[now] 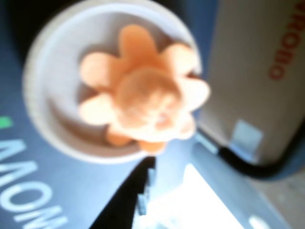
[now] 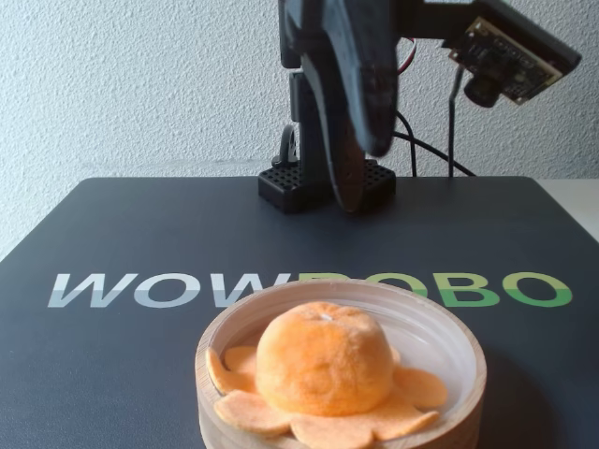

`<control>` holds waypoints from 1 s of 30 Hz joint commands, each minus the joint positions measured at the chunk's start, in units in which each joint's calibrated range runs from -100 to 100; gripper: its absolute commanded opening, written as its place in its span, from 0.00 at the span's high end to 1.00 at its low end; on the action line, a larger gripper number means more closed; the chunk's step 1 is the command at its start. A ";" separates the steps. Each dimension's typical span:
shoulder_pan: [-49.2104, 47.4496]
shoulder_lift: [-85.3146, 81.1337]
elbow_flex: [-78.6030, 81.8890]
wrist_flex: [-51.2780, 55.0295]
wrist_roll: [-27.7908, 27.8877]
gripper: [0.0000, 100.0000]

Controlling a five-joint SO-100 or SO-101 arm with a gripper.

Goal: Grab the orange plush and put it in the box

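Note:
The orange plush [image 2: 323,365] sits upright inside the round light-wood box [image 2: 463,374], its peel flaps spread on the floor; both stand at the near edge of the black mat. In the wrist view the plush [image 1: 143,95] fills the middle of the box [image 1: 43,95], seen blurred from above. My gripper [image 2: 360,180] hangs well above and behind the box, empty, its two fingertips at different heights and apart. In the wrist view its fingers [image 1: 128,205] show only as blurred shapes at the bottom edge.
The black mat carries WOWROBO lettering [image 2: 309,288]. The arm's base [image 2: 323,182] stands at the back centre with cables beside it. A cardboard box [image 1: 257,71] stands just right of the tray in the wrist view. A white wall is behind.

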 commanded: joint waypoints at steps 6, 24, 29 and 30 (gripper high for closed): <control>0.24 -17.47 5.19 10.61 -2.40 0.94; -2.45 -36.28 26.59 14.00 -4.13 0.97; -2.45 -37.46 27.58 14.00 -4.18 0.97; -2.52 -37.46 27.58 13.91 -4.18 0.97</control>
